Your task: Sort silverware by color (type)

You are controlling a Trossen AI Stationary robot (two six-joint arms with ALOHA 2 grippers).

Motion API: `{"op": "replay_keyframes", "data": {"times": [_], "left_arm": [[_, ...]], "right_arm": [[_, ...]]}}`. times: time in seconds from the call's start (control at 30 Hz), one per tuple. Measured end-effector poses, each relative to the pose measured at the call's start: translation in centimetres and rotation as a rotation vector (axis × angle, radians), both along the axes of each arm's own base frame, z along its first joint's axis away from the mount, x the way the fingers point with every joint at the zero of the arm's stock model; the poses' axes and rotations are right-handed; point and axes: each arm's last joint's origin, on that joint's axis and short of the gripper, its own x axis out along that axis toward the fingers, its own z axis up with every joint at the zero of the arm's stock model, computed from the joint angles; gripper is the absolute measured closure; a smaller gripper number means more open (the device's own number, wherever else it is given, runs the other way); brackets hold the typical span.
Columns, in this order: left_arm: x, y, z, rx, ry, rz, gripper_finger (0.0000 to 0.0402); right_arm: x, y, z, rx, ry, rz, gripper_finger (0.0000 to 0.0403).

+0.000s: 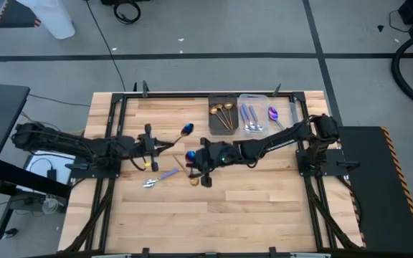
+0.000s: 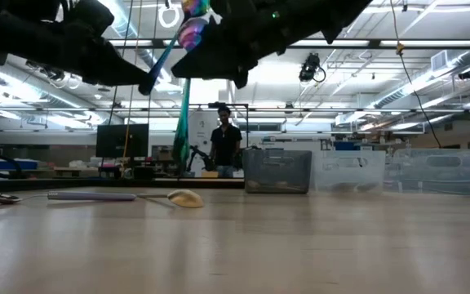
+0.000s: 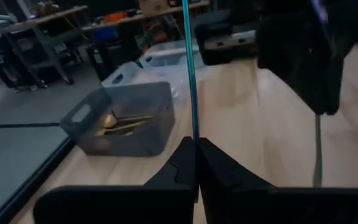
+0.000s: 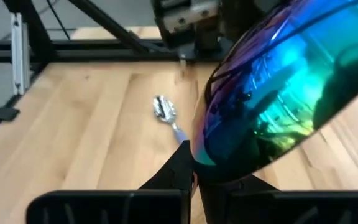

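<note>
Rainbow spoon (image 4: pixel 272 93) is pinched in the right gripper (image 1: pixel 205 166), teal spoon (image 3: pixel 190 81) in the left gripper (image 1: pixel 151 147), both lifted probably for sorting.

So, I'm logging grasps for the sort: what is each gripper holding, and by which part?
Left gripper: teal-blue spoon, pinched at its handle end. Right gripper: iridescent spoon, gripped on the handle below its bowl.

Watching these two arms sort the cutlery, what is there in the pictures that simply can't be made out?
- High view: the clear bin holds cutlery too small to show fine detail.
- Right wrist view: the iridescent spoon fills much of the right side, hiding the table behind it.
- Left wrist view: the teal utensil is cut off at the top edge.
- Low view: the dark bin looks murky, contents unclear.
</note>
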Motion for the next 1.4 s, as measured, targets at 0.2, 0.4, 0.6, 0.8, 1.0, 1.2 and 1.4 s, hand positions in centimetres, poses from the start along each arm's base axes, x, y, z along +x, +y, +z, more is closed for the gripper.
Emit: {"op": "replay_keyframes", "data": {"times": [0.2,0.4,0.6,0.8,1.0,1.2,1.4], "left_arm": [[-0.1,0.0,-0.1,-0.042,-0.001,0.004,0.0392],[-0.2,0.0,-0.6,-0.096,0.032,0.016,0.0392],[-0.3,-0.1,-1.1,-0.169,0.073,0.010,0.0389],[-0.4,-0.3,-1.4,-0.210,0.096,0.013,0.0388],[-0.5,-0.6,-1.5,-0.213,0.101,-0.007,0.0387],[-0.4,-0.6,-1.4,-0.189,0.100,-0.014,0.0387],[-0.4,-0.6,-1.3,-0.178,0.085,-0.026,0.0386]], "right_arm": [[0.0,-0.2,0.0,-0.008,0.006,0.005,0.0378],[-0.1,-0.1,-0.2,-0.019,0.031,0.016,0.0378],[-0.3,-0.4,0.0,-0.056,0.046,0.022,0.0375],[-0.4,-1.0,-0.3,-0.062,0.077,0.021,0.0372],[-0.5,-1.0,-0.5,-0.049,0.098,0.029,0.0387],[-0.8,-0.6,-0.4,-0.018,0.129,0.021,0.0388],[-1.5,-0.3,0.3,0.056,0.164,-0.013,0.0378]]}}
